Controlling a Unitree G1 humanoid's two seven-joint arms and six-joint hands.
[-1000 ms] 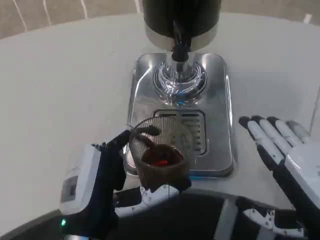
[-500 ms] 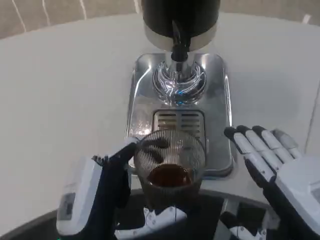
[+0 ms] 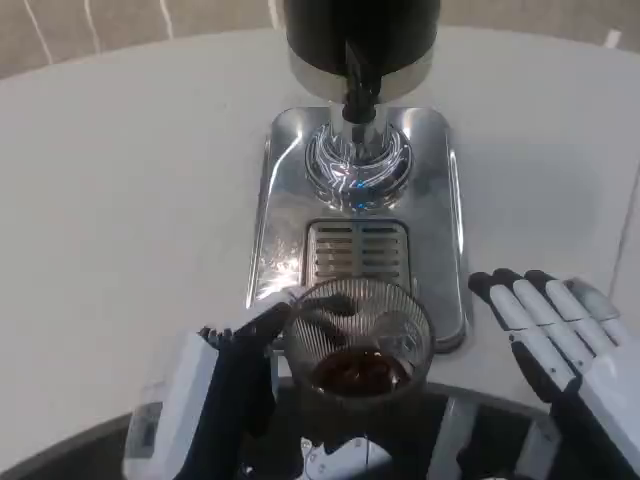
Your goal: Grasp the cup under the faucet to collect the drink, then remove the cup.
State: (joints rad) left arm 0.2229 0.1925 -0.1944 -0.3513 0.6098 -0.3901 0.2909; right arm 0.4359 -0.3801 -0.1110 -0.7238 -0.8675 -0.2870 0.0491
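Counter was white, wide, curved along its near edge. On it sat the dispenser: steel base tray w/ a slotted drip grate in the middle, and above that the black dispenser body w/ its faucet pointing down at a shiny round fitting.

Left hand was at bottom left, wrapped around the cup; dark fingers showed on the cup's left side and one lay along the rim. Cup was ribbed clear glass/plastic, dark reddish drink in the lower part, roughly upright. It sat at the tray's near edge, well clear of the faucet and toward the robot, off the grate. My read: fill done, removal underway.

Right hand was at bottom right, just beside the tray's near-right corner, fingers straight and spread, holding nothing, not touching the cup.

Risks from here, as judgement:
- slosh/spill if the left hand tilts or jerks w/ liquid inside; open top, no lid.
- slip: ribbed wall, grip seen from one side only, can't tell how firm.
- cup base could clip the tray lip if lowered too early.
- right hand close enough to bump the cup if it swings in.
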